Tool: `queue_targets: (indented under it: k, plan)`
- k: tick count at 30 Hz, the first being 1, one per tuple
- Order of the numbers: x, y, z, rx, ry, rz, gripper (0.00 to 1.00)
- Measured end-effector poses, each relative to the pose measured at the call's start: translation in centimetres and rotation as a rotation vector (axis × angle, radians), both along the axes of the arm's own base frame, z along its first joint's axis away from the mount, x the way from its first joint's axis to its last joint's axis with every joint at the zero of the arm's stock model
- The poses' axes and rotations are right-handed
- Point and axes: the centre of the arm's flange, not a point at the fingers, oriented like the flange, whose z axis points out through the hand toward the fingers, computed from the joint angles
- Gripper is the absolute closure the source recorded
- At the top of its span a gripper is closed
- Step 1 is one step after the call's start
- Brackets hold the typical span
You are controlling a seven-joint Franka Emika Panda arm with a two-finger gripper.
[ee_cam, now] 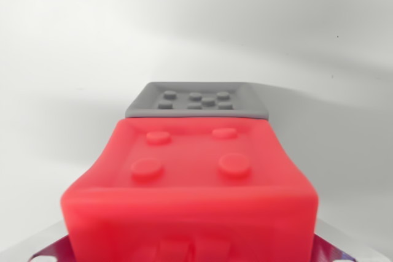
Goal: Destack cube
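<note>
Two cubes are showing in the wrist view, one red and one grey. The red cube [190, 188] is sitting nearest the camera, taking up the lower middle of the picture, and its upper face is showing four round raised studs inside a shallow recessed square. Its front face, at the bottom edge, is showing the tops of a few more raised marks, but they are cut off and I cannot tell their number. The grey cube [198, 100] is lying just behind the red one in the picture, its near edge meeting the red cube's far edge; whether the two are touching or merely lined up in depth cannot be told from this angle. The grey cube's top is carrying a cluster of small studs, roughly six, inside its own recessed frame. Both are seen against a plain white table [73, 59] with soft shadows falling across it. Shiny metallic pieces [49, 250] are peeking out at the bottom left and bottom right corners beneath the red cube. The tool itself is not showing clearly, so I cannot tell whether it is spread, pressed together, or pinching the red cube.
</note>
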Motion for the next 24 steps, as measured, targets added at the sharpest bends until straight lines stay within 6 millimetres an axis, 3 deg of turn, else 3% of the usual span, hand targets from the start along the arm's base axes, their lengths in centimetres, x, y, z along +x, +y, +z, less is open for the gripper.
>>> queue_targets:
  k: [24]
  plan:
    - [0.1,0.0,2.7,-0.002,-0.004,0.000,1.00]
